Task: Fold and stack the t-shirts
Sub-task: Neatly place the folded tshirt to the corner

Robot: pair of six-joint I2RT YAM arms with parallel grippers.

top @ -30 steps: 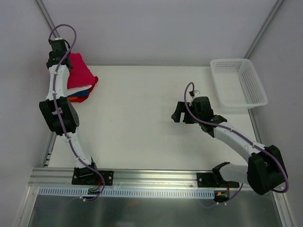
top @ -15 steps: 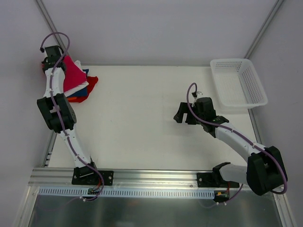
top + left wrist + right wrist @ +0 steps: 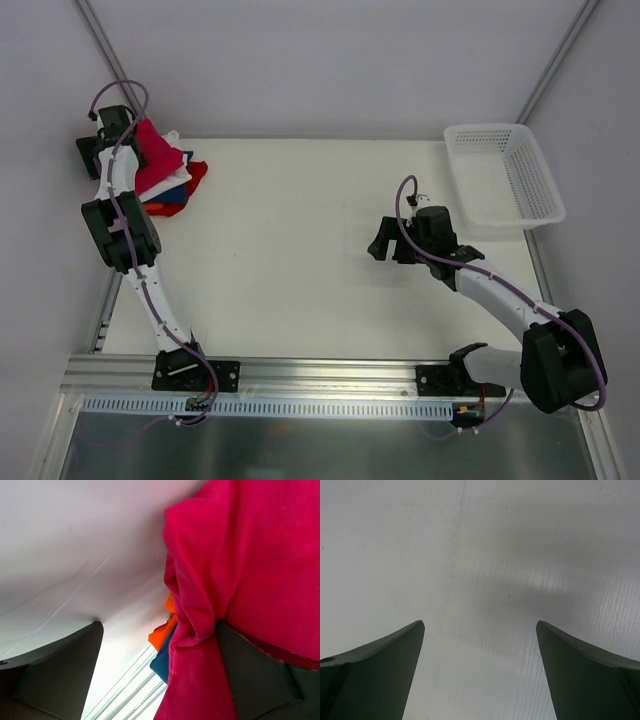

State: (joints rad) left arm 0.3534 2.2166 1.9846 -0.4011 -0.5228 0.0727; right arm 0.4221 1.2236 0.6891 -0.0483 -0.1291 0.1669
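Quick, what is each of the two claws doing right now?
Left gripper: open; the red shirt lies against it, not clamped.
Right gripper: open, holding nothing.

Bright diffuse light, faint soft shadows, sharp overhead view

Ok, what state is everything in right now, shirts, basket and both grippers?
Red shirt: bunched atop the pile, draped against the left gripper.
Pile: folded shirts, stacked unevenly at the far left corner.
Basket: empty, upright.
Left gripper: open.
Right gripper: open, holding nothing.
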